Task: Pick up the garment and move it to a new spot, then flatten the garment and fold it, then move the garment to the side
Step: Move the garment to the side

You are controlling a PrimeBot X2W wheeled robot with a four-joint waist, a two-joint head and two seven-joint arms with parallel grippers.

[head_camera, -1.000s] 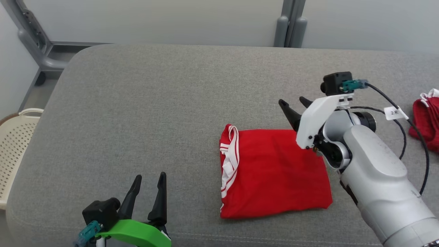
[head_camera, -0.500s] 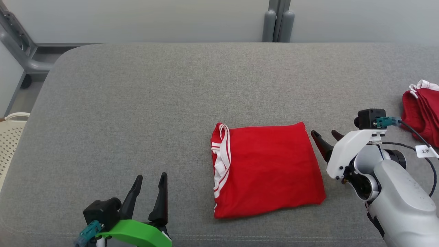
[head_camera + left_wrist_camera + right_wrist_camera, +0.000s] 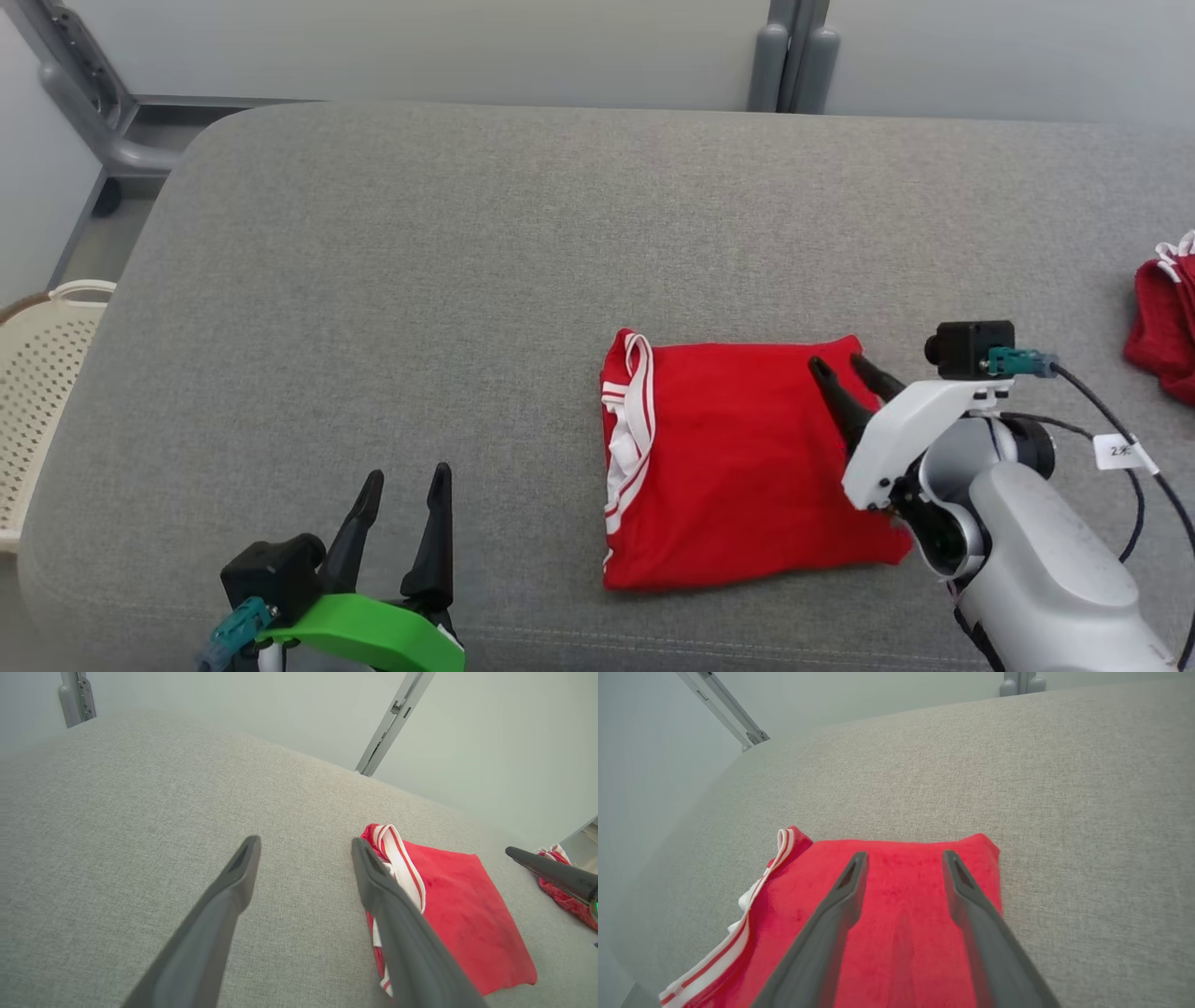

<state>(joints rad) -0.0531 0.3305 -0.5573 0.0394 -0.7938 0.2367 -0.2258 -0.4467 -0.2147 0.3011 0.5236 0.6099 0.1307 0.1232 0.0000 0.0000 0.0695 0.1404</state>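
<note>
The red cloth garment with white-striped trim (image 3: 738, 467) lies folded into a compact rectangle on the grey fabric-covered table (image 3: 420, 280), right of centre and near the front edge. Flattening and folding look finished, so the step in hand is judged to be the last one: moving it aside.

The right claw (image 3: 836, 362) is poised over the fold's far right corner, its fingers spread with nothing between them. The tips do not touch the cloth. The left claw (image 3: 407, 472) rests released at the near left, well apart from the garment.

The next move probably calls for the right claw to drop onto that edge and pinch every layer together, so the fold holds during the carry, perhaps toward the other crumpled red cloth (image 3: 1162, 327) at the far right.
</note>
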